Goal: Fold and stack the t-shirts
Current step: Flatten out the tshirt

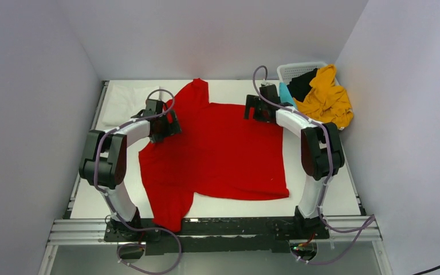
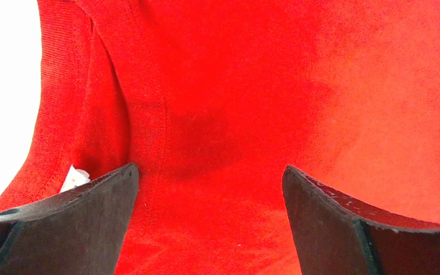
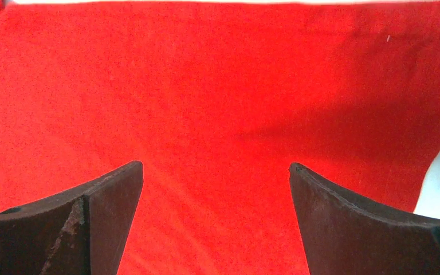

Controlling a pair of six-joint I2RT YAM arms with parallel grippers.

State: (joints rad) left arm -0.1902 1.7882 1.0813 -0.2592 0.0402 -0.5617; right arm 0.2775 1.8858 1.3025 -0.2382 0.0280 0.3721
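Observation:
A bright red t-shirt (image 1: 217, 152) lies spread across the table, one sleeve toward the far edge, another hanging at the near left. My left gripper (image 1: 166, 123) is open just above the shirt's left side near the collar; its wrist view shows the collar seam and a white tag (image 2: 74, 177) beside the left finger. My right gripper (image 1: 258, 109) is open above the shirt's far right corner; its wrist view shows flat red cloth (image 3: 217, 114) between the jaws. A folded white shirt (image 1: 123, 103) lies at the far left. Mustard-yellow (image 1: 326, 100), black (image 1: 302, 85) and teal (image 1: 285, 93) shirts sit in the basket.
A white lattice basket (image 1: 298, 70) stands at the far right corner, heaped with shirts spilling over its rim. Grey walls close in on both sides and the back. The metal rail (image 1: 217, 228) runs along the near edge by the arm bases.

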